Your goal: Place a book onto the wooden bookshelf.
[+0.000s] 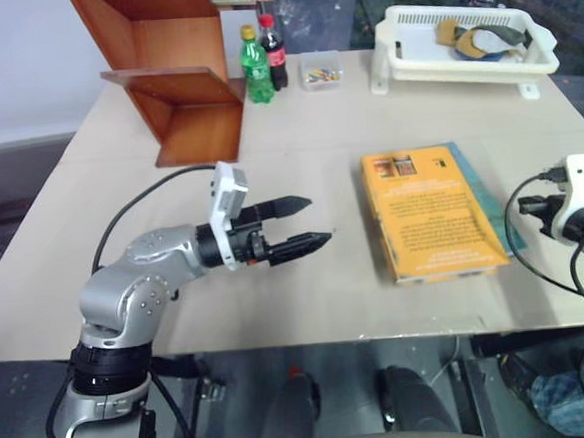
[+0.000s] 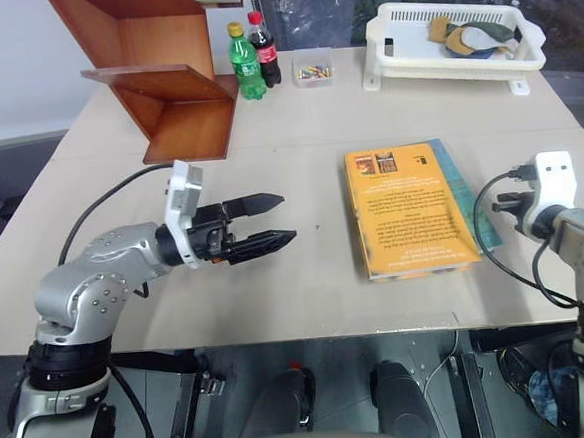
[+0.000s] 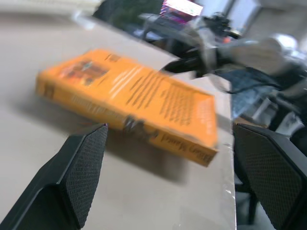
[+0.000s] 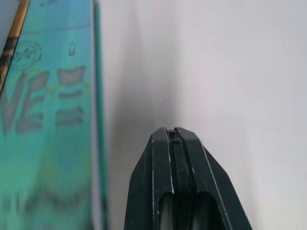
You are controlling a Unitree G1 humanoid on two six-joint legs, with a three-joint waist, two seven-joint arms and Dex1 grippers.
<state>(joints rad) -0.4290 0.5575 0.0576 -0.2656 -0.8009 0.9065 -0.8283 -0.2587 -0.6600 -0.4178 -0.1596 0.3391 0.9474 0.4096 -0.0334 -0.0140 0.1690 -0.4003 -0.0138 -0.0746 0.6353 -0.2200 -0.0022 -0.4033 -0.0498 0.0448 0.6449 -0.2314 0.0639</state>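
The orange-yellow book [image 1: 427,210] lies flat on the table, right of the middle, on top of a thinner teal-blue book [image 1: 483,194]. My left gripper [image 1: 312,222] hovers level over the table to the left of the book, open and empty, pointing at its spine [image 3: 139,120]. My right gripper [image 4: 173,130] is shut on nothing, just above the bare tabletop beside the teal book's right edge [image 4: 48,120]. The wooden bookshelf [image 1: 177,77] stands at the far left of the table, its compartments open towards me.
A green bottle [image 1: 254,66] and a cola bottle [image 1: 274,52] stand just right of the shelf, with a small clear box [image 1: 320,72] beside them. A white plastic basket [image 1: 465,41] holding a few items sits at the far right.
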